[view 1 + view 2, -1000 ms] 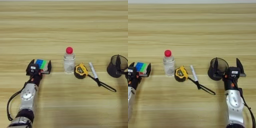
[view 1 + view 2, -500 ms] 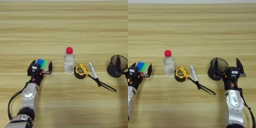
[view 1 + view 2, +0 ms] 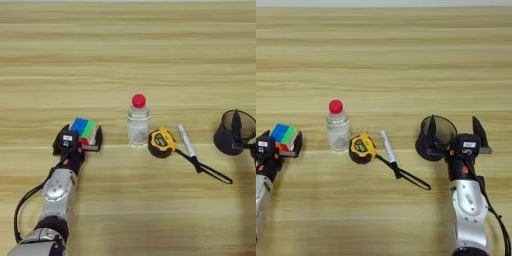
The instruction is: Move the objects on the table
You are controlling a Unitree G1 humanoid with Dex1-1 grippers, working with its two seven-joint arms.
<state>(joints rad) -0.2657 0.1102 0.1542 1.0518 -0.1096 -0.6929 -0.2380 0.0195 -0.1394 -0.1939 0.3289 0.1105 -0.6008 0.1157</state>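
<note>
I see left gripper [image 3: 80,140] open around puzzle cube [image 3: 83,131]; right gripper [image 3: 456,134] spread wide, one finger above dark cup [image 3: 432,139], on worktop [image 3: 128,60].

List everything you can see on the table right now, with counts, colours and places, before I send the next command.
puzzle cube: 1, multicoloured, far left, between the left gripper's fingers
plastic bottle: 1, clear with red cap, upright near the middle
tape measure: 1, yellow and black, just right of the bottle, its black strap trailing to the right
marker: 1, grey-white, lying right of the tape measure
cup: 1, dark translucent, right side, one finger of the right gripper over its rim
table: 1, light-brown wood, under everything
left gripper: 1, black fingers, around the cube
right gripper: 1, black fingers, open, one finger above the cup
</note>
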